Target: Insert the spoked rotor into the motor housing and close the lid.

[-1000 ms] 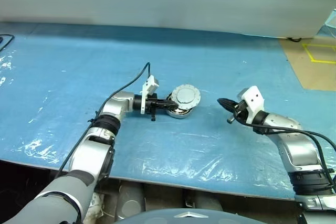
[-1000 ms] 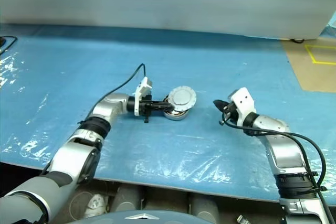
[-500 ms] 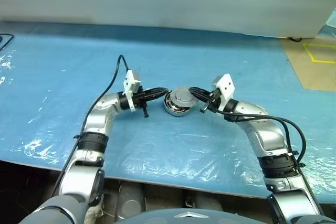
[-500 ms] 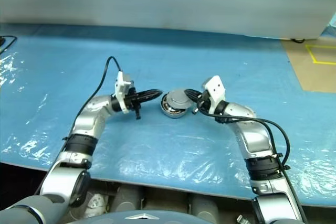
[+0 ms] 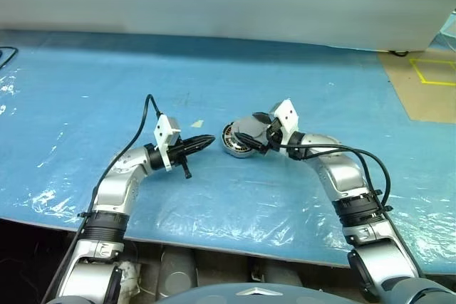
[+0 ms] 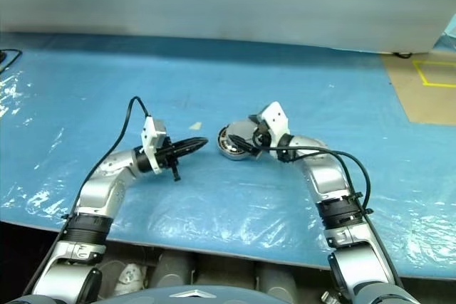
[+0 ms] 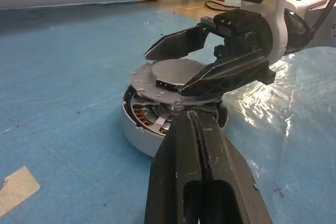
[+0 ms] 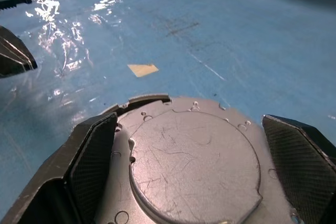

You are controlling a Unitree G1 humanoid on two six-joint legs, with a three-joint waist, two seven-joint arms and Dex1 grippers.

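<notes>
Your right pincer sits spread wide around the lid, one finger on each side, mid-frame. That lid rests tilted on the motor housing, on the blue surface. Your left pincer is pinched closed, empty, just left of the housing. One lid, one housing.

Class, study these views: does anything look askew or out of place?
Yes. The thin round silver lid sits tilted and off-centre on the round silver motor housing, leaving copper windings exposed. The open right gripper straddles it.
</notes>
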